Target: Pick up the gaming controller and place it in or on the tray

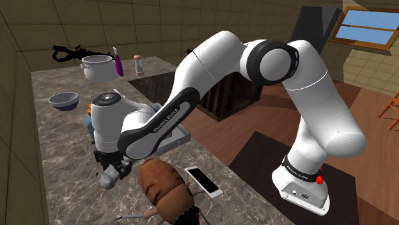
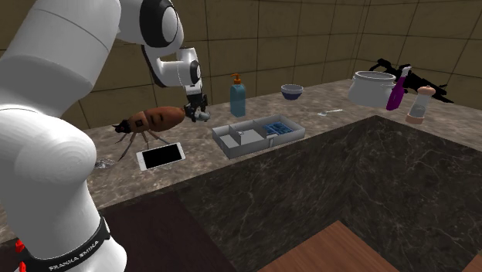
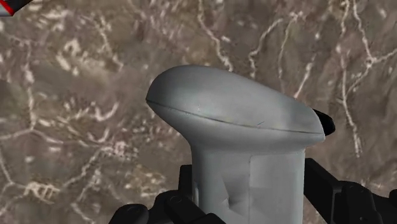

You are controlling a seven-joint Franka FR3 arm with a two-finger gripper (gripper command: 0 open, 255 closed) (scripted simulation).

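Note:
The gaming controller (image 3: pixel 242 127) is a plain grey piece with a rounded, widened end. My gripper (image 3: pixel 251 194) is shut on its narrow stem, one black finger (image 3: pixel 186 183) on each side. In the shoulder view the gripper (image 1: pixel 107 171) hangs over the marble counter with the grey controller (image 1: pixel 105 180) sticking out below it. In the second exterior view the gripper (image 2: pixel 197 107) holds the controller (image 2: pixel 203 116) above the counter, to the left of the grey tray (image 2: pixel 232 144). The tray (image 1: pixel 184 134) has compartments and lies partly hidden behind my forearm.
A brown insect-shaped object (image 2: pixel 151 120) and a phone (image 2: pixel 161 156) lie close to the gripper. A blue soap bottle (image 2: pixel 238 96) stands behind the tray. Farther along are a bowl (image 2: pixel 291 91), a pot (image 2: pixel 373 89), a purple bottle (image 2: pixel 395 96) and a shaker (image 2: pixel 419 104).

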